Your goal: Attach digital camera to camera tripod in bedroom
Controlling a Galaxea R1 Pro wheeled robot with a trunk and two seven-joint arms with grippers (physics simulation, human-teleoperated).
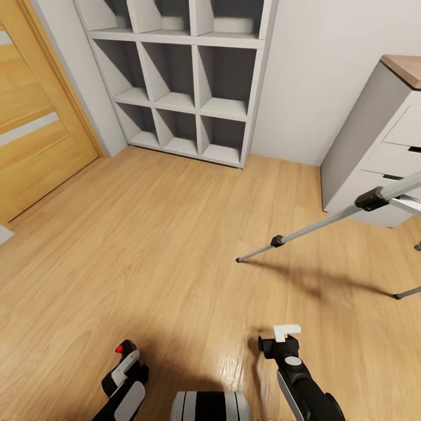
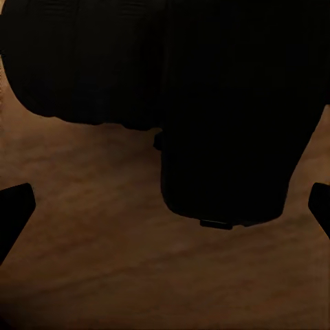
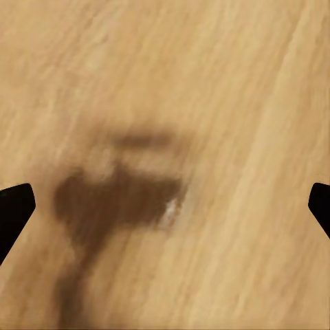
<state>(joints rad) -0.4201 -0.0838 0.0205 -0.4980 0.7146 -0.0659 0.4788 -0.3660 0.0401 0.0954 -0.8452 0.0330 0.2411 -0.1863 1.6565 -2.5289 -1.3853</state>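
The digital camera (image 1: 118,379), black with a small red button on top, sits in my left gripper (image 1: 125,360) low over the wood floor, at the bottom left of the head view. In the left wrist view the camera (image 2: 206,103) is a big dark block between the fingertips (image 2: 15,206); the gripper is open around it. The camera tripod (image 1: 316,227) stands at the right, with thin silver legs, black joints and two feet on the floor; its head is out of view. My right gripper (image 1: 285,334) hangs open and empty over bare floor, its fingertips (image 3: 14,210) wide apart.
A white cube shelf (image 1: 193,105) stands against the far wall. A grey desk with drawers and a wood top (image 1: 374,146) is at the right, behind the tripod. A wooden door (image 1: 35,117) is at the left. Light plank floor (image 1: 175,234) lies between.
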